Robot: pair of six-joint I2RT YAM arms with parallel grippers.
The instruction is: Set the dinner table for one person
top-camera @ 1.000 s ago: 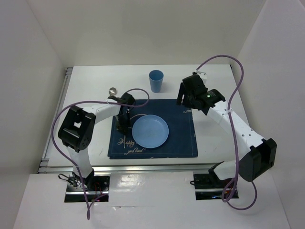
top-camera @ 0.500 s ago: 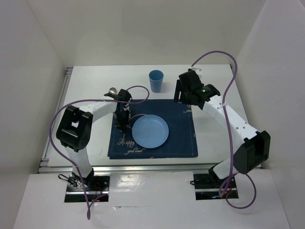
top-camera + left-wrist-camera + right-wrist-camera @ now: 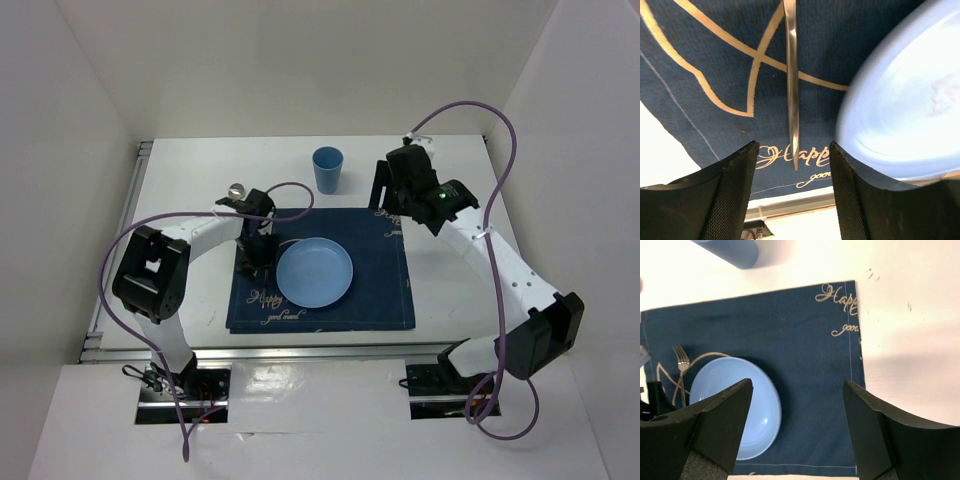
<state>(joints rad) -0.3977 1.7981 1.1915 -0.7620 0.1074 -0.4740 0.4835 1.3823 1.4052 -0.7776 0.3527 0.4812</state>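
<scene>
The round light blue plastic plate [image 3: 314,273] sits on a dark blue cloth placemat [image 3: 375,285] with gold lettering. The large flat white dinner table [image 3: 190,175] lies beneath both, reaching past the plate on every side to its metal rail and the white walls. Just left of the plate a slim silver metal fork [image 3: 791,75] lies flat on the placemat, its handle pointing toward the table's near edge. The left gripper [image 3: 792,192] is low over that handle, its claw spread wide, with one black finger on each side of the handle's end and neither touching it. The right gripper [image 3: 797,435] hangs to the far right of the plate, near the placemat's far right corner, its claw wide apart and holding nothing. A tall blue plastic cup [image 3: 327,168] stands upright on the bare table beyond the plate's far side, off the placemat. A small shiny metal piece [image 3: 237,190] lies to the far left of the plate; what it is cannot be told
</scene>
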